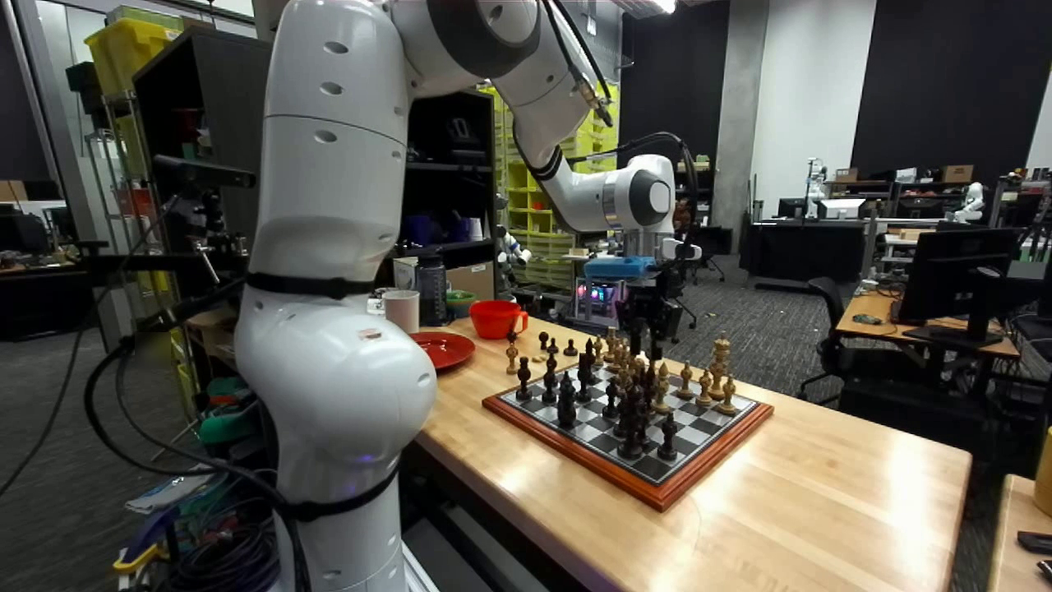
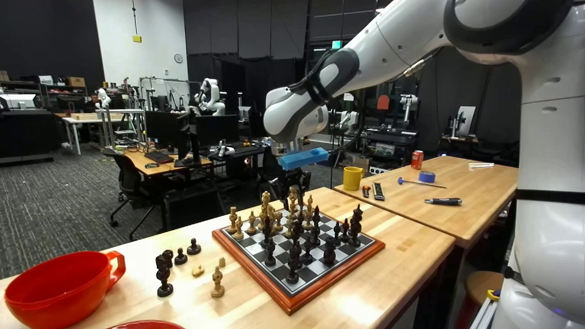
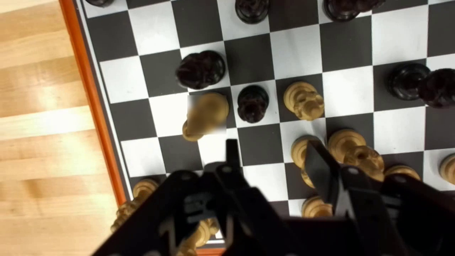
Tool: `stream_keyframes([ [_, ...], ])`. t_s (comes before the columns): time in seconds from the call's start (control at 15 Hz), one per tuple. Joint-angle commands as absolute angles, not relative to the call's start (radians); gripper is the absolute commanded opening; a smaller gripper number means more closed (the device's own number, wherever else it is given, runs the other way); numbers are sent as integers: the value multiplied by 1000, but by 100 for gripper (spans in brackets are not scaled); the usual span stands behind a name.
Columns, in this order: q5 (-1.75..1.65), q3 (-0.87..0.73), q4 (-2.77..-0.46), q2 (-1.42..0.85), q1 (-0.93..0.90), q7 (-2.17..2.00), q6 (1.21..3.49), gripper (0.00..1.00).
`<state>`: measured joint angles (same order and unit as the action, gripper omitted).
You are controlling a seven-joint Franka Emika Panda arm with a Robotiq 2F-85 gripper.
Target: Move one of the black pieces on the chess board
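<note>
The chess board [image 1: 575, 450] with its reddish-brown rim lies on the wooden table and also shows in an exterior view [image 2: 336, 273]. Black pieces [image 1: 566, 401] and tan-gold pieces [image 1: 720, 362] stand on it. My gripper [image 1: 645, 339] points down over the tan side. In the wrist view, my gripper [image 3: 272, 144] is open, with only bare squares between the fingertips. The right finger partly covers a tan piece [image 3: 299, 151]. A short black piece [image 3: 252, 105] stands just ahead of the gap, beside a tan piece [image 3: 304, 101]. A taller black piece [image 3: 201, 70] stands further left.
A red bowl [image 2: 64, 285] and a red plate [image 1: 444, 349] are beside the board. Loose black pieces [image 2: 164, 276] and a loose tan piece [image 2: 218, 282] stand off the board. A second table holds a yellow mug [image 2: 353, 178], a can [image 2: 417, 160] and tools.
</note>
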<state>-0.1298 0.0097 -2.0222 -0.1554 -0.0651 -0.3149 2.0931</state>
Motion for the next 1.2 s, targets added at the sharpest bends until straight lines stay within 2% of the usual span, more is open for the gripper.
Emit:
stream_keyframes([
  [0.0, -141, 31, -2121, 0, -80, -261, 2083, 84],
  [0.13, -129, 51, -2195, 99, -88, -240, 2093, 96],
  [0.2, -117, 62, -2245, 159, -92, -218, 2106, 99],
  [0.67, 28, 73, -2479, 549, -137, -48, 2034, 100],
  [0.87, 47, 34, -2417, 619, -112, 4, 1872, 100],
  [1.13, 35, -34, -2279, 555, -61, 46, 1765, 100],
])
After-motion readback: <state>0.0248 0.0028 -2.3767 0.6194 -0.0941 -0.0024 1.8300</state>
